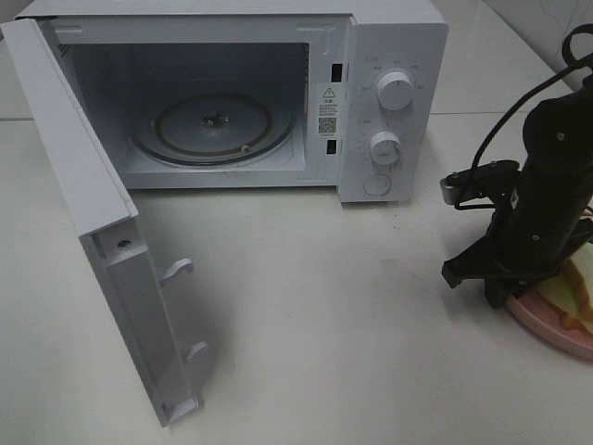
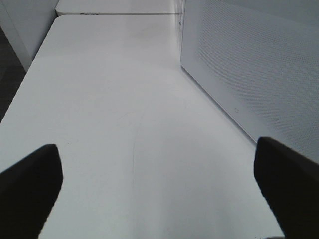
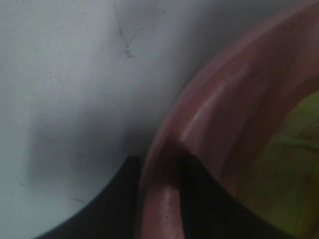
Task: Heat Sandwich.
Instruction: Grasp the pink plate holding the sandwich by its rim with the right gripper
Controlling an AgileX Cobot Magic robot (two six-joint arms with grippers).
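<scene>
Left of the microwave (image 1: 389,93), beyond its swung-open door (image 1: 83,185), the left gripper (image 2: 157,149) hangs spread wide with nothing in it. Right of the microwave, the right gripper (image 3: 160,159) has its fingers pinched astride the rim of the pink plate (image 1: 544,327), which carries the sandwich (image 1: 573,283) (partly cut off at the picture's edge). The bread is probably soft, light and easily squashed, so the stiff plate rim looks the sensible hold, kept level
</scene>
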